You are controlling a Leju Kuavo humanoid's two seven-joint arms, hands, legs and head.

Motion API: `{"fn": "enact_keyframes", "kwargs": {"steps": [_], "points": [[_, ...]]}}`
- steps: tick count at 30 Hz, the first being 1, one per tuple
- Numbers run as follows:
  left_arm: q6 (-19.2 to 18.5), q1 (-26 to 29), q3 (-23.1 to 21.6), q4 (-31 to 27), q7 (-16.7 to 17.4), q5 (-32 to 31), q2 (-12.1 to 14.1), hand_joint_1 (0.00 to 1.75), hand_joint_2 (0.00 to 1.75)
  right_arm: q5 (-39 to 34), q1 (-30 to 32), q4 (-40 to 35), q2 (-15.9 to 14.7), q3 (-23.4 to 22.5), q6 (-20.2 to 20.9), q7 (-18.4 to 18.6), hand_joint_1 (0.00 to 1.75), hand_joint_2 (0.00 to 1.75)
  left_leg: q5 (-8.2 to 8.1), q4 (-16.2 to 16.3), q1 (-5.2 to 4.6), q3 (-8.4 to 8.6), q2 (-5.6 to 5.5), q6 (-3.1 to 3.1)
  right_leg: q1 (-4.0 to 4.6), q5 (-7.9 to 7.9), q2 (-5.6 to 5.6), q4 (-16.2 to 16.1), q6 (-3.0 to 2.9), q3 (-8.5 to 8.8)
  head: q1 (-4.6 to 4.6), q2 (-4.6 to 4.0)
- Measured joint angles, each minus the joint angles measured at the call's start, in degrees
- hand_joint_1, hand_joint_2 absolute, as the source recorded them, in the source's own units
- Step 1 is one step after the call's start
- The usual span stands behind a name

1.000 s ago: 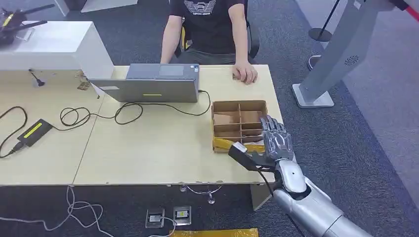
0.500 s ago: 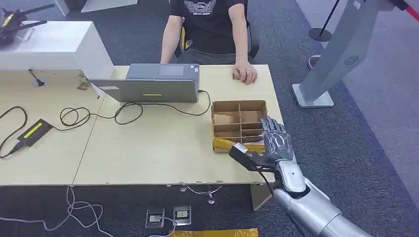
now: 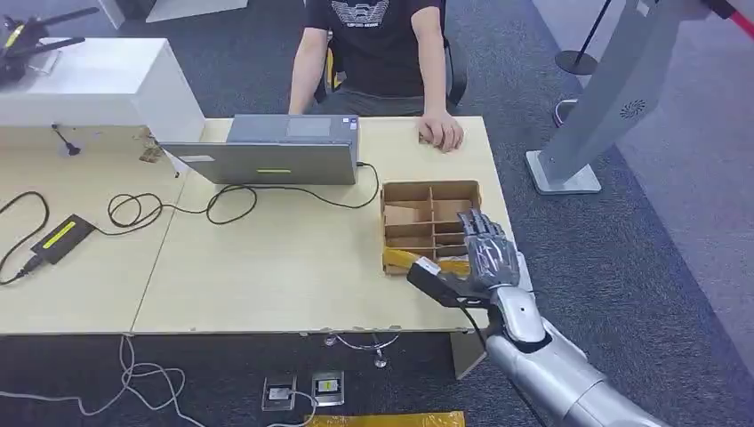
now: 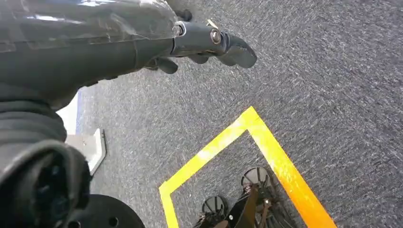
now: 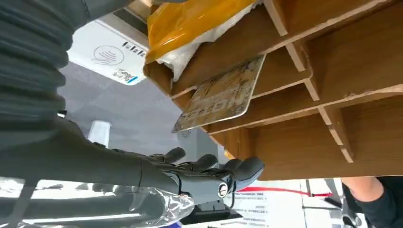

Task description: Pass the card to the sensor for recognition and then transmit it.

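Reaching over the divided cardboard box (image 3: 430, 222), the right hand (image 3: 487, 253) hung empty with fingers spread and would best pinch the leaning card (image 5: 221, 95) by its free edge.

Card (image 5: 219, 95) leaning in divided wooden box (image 5: 332, 71), right hand (image 5: 190, 173) open beside

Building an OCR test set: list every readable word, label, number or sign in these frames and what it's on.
No text reads cleanly.
Person's black T-shirt: white chest print, too small to read.
Card leaning in the cardboard organizer: large pale lettering, too blurred to read.
White sensor: round logo and small print, unreadable.
Right hand and left hand: no markings.
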Motion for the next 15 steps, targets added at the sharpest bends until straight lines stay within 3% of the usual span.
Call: {"fn": "enact_keyframes", "kwargs": {"steps": [3,4,5,15], "points": [[-0.09,-0.01,-0.28,0.00,0.04,-0.09,0.00,0.00,0.00,-0.37,-0.35,0.66,0.46,0.02,-0.02,-0.15,0.07,1.75,0.00,0.00,0.00,0.00,0.00,0.00,0.00,0.00,0.00,0.00,0.00,0.00,0.00,0.00],[-0.09,-0.02,-0.31,0.00,0.09,-0.11,0.00,0.00,0.00,-0.48,-0.38,0.77,0.61,0.02,-0.04,-0.17,1.52,1.75,0.00,0.00,0.00,0.00,0.00,0.00,0.00,0.00,0.00,0.00,0.00,0.00,0.00,0.00],[-0.09,-0.02,-0.31,0.00,0.11,-0.11,0.00,0.00,0.00,-0.52,-0.40,0.94,0.70,0.02,-0.09,-0.17,1.75,1.75,0.00,0.00,0.00,0.00,0.00,0.00,0.00,0.00,0.00,0.00,0.00,0.00,0.00,0.00],[0.02,-0.22,-0.35,0.00,0.33,-0.52,0.00,0.00,0.00,-0.87,-0.68,2.23,1.25,0.04,-1.25,-0.31,1.75,1.75,0.00,0.00,0.00,0.00,0.00,0.00,0.00,0.00,0.00,0.00,0.00,0.00,0.00,0.00]]}}
